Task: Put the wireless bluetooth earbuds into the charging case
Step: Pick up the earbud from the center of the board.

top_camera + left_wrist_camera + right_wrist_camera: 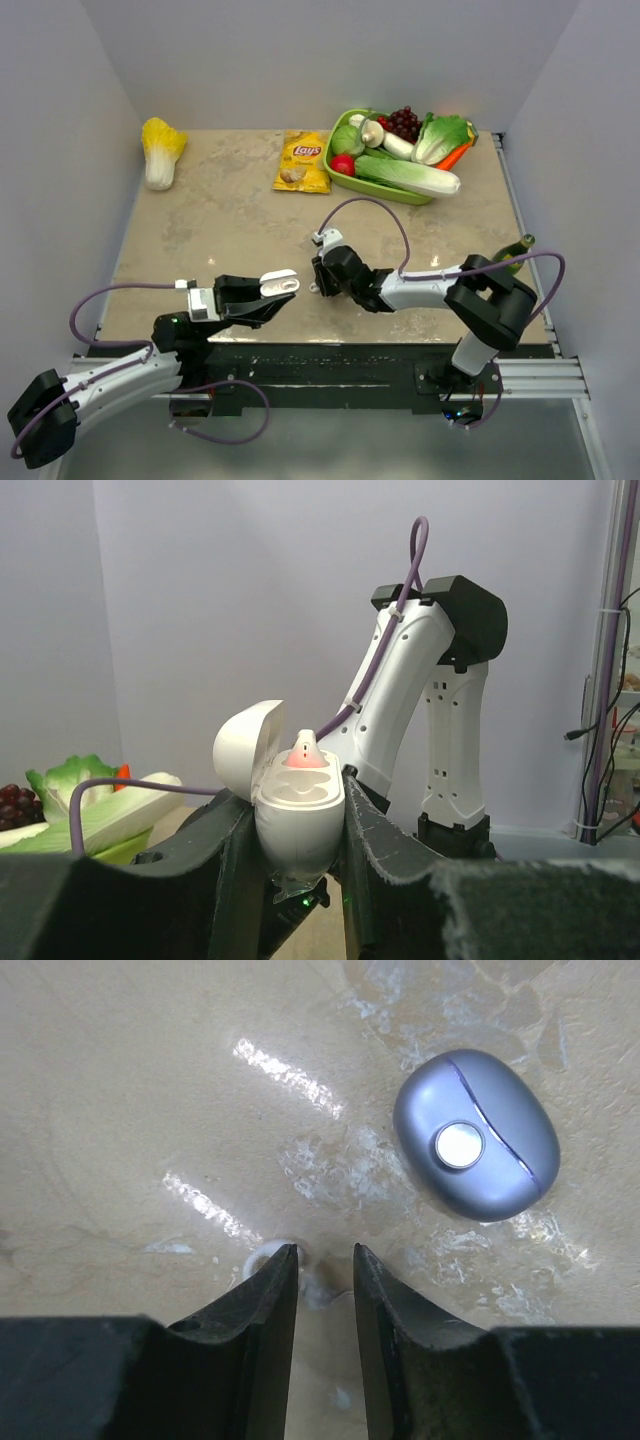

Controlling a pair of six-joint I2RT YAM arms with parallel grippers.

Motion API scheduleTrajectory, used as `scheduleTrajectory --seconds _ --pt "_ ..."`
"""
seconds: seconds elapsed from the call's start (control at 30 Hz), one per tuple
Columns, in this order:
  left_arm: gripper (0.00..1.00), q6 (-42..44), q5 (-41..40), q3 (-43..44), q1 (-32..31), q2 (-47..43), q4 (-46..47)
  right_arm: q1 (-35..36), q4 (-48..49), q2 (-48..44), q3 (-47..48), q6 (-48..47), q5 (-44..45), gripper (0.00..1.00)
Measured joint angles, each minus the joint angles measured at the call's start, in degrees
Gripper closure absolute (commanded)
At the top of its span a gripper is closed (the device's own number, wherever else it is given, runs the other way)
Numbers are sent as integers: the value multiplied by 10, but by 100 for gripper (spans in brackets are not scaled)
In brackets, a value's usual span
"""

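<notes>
My left gripper is shut on the white charging case, held upright above the table's near edge with its lid swung open. One white earbud sits in the far slot and glows pinkish; the near slot is empty. In the top view the case faces my right gripper. That right gripper is down at the tabletop with its jaws a little apart and nothing between them. A small white earbud peeks out just beyond its left fingertip. A purplish-grey rounded object with a silver disc lies ahead to the right.
A green basket of vegetables stands at the back right, a yellow Lay's bag beside it, and a cabbage at the back left. A green bottle stands at the table's right edge. White walls enclose three sides.
</notes>
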Motion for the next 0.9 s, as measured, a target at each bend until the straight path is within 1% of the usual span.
scheduleTrajectory --seconds 0.17,0.33,0.43,0.63,0.9 --pt "100 0 0 0 0 -14 1 5 -18 -59 0 -1 12 66" --pt "100 0 0 0 0 -17 1 29 -16 -103 0 -8 9 66" --pt "100 0 0 0 0 -17 1 43 -16 -94 0 -18 -9 65" --pt "100 -1 0 0 0 -14 1 50 -24 -37 6 -28 -37 64" --pt "100 -2 0 0 0 -17 1 50 -27 -24 24 -33 -36 63"
